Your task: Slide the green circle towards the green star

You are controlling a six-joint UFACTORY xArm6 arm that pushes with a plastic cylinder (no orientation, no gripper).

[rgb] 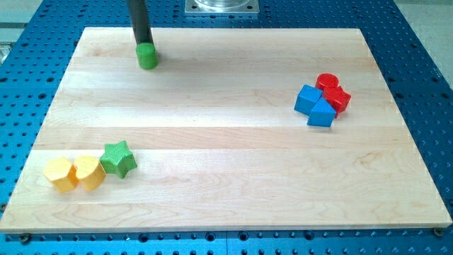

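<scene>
The green circle (148, 57) sits near the view's top left of the wooden board (226, 134). My tip (145, 46) is right at the circle's upper edge, touching it or nearly so, with the dark rod rising out of the view's top. The green star (118, 159) lies far below, near the view's bottom left.
Two yellow blocks (60, 174) (89, 172) sit in a row just left of the green star, the nearer one touching it. At the view's right, two blue blocks (307, 98) (321, 113) and two red blocks (328, 81) (337, 99) are clustered together.
</scene>
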